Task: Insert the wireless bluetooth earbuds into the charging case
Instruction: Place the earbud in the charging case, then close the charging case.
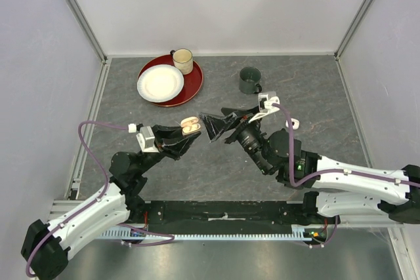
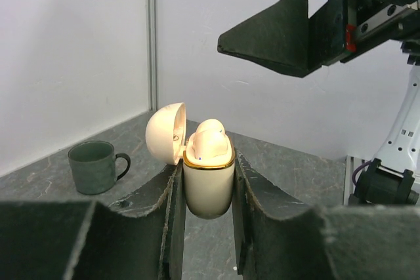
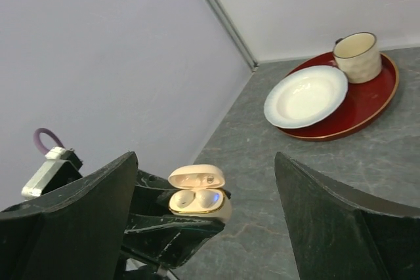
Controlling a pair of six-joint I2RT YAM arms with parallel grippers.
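The charging case [image 1: 190, 123] is pale peach with a gold rim, and its lid [image 2: 165, 134] is flipped open. My left gripper [image 1: 186, 133] is shut on the case body [image 2: 209, 185] and holds it upright above the table. Two pale peach earbuds [image 3: 186, 199] [image 3: 211, 198] sit side by side in its wells. They also show as a rounded hump [image 2: 211, 139] in the left wrist view. My right gripper [image 1: 211, 127] is open and holds nothing. It hovers just right of the case, and the case lies between and beyond its fingers [image 3: 205, 159].
At the back left, a red tray [image 1: 195, 87] holds a white plate [image 1: 160, 83] and a cream mug [image 1: 182, 61]. A dark green mug [image 1: 250, 80] stands at the back centre-right. Grey walls enclose the table on three sides.
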